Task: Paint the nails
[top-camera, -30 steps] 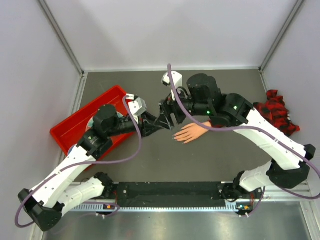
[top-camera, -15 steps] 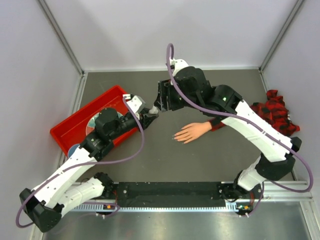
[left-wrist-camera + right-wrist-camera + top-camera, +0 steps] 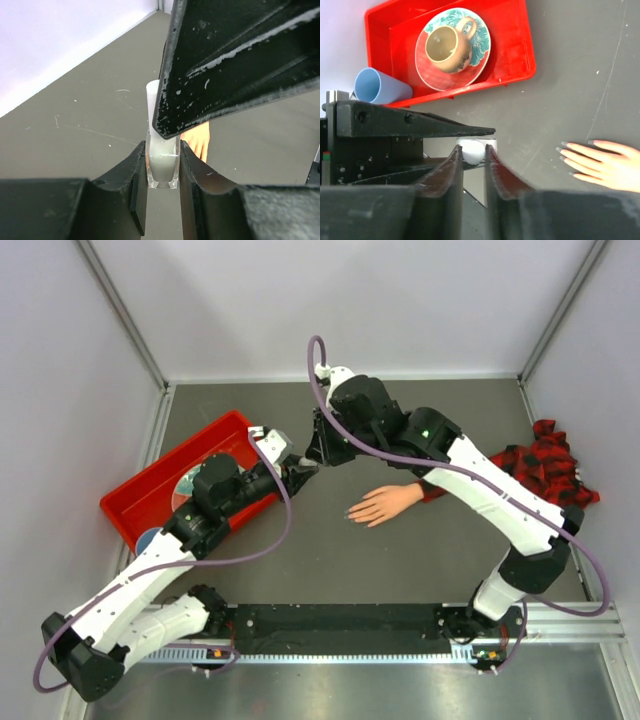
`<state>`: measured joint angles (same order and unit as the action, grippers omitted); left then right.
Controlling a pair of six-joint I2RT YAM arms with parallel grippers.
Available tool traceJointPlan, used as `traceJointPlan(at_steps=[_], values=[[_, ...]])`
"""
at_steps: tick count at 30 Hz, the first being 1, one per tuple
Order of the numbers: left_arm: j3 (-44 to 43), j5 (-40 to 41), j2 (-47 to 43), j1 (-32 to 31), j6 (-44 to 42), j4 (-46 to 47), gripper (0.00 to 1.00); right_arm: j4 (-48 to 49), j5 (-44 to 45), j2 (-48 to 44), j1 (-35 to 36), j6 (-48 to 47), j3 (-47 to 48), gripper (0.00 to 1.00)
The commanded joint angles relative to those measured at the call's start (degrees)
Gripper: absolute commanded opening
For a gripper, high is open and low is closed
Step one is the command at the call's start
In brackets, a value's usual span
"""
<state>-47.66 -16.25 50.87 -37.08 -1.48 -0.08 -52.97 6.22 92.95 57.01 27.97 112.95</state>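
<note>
My left gripper is shut on a small clear bottle of pale liquid, held upright above the table left of the fake hand. My right gripper comes down from above, its jaws closed against both sides of the bottle's white cap. From the top, the left gripper and the right gripper meet at the bottle. The peach fake hand lies flat, its nails pointing left; the nails look long and pale. Its plaid sleeve trails right.
A red tray sits at the left, holding a brown cup on a patterned saucer and a light blue cup standing upright. Grey walls enclose the dark table on three sides.
My right arm moved a little toward the far wall, and its jaws closed onto the bottle's cap. The left gripper drew back a little with the bottle and stayed shut.
</note>
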Motion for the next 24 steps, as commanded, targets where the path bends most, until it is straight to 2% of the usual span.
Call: traceJointPlan(at_steps=[1, 4, 5, 7, 8, 9, 11, 12, 16, 18, 20, 21, 22, 24], values=[[-2.5, -6.3, -0.7, -0.2, 0.9, 1.7, 0.00, 0.9, -5.8, -0.7, 0.9, -3.6, 1.5, 0.00], [-6.5, -17.4, -0.2, -0.1, -0.7, -2.9, 0.00, 1.8, -11.4, -3.7, 0.7, -8.9, -1.1, 0.00], [-8.5, -28.0, -0.2, -0.1, -0.8, -5.6, 0.00, 2.1, -13.3, -4.6, 0.7, -13.0, -1.8, 0.00], [-9.8, -40.9, -0.2, 0.1, -0.2, -6.5, 0.00, 2.3, -22.4, -7.6, 0.6, -18.0, -4.3, 0.00], [-10.7, -53.2, 0.3, 0.2, 0.8, -5.9, 0.00, 2.6, -26.7, -8.6, 0.6, -22.8, -5.4, 0.00], [-11.0, -60.0, 0.8, 0.2, 5.1, -4.7, 0.00, 3.1, -35.1, -10.0, 0.6, -24.7, -8.1, 0.00], [-11.3, -67.0, 2.1, 0.2, 11.5, -0.4, 0.00, 5.7, -41.3, -13.6, 0.6, -26.9, -11.3, 0.00], [-11.6, -67.9, 2.1, 0.3, 13.1, 2.0, 0.00, 8.6, -44.5, -14.4, 0.7, -26.8, -13.6, 0.00], [-11.2, -61.4, 0.8, 0.2, 11.3, 1.0, 0.00, 11.8, -44.5, -15.4, 0.6, -24.4, -15.0, 0.00], [-11.1, -58.2, -0.1, 0.2, 10.4, 0.3, 0.00, 12.1, -41.2, -15.5, 0.6, -23.3, -14.7, 0.00], [-10.8, -51.1, -0.9, 0.2, 8.9, -1.7, 0.00, 11.4, -37.6, -15.4, 0.6, -22.3, -14.0, 0.00], [-10.9, -47.7, -1.1, 0.2, 6.4, -3.2, 0.00, 11.0, -32.4, -15.2, 0.6, -21.8, -12.9, 0.03], [-11.1, -40.7, -1.2, 0.2, 5.1, -6.3, 0.00, 8.8, -29.1, -14.8, 0.6, -21.2, -12.1, 0.28], [-11.2, -32.2, -1.0, 0.2, 2.2, -9.1, 0.00, 6.1, -19.5, -13.7, 0.6, -19.4, -8.7, 0.51]])
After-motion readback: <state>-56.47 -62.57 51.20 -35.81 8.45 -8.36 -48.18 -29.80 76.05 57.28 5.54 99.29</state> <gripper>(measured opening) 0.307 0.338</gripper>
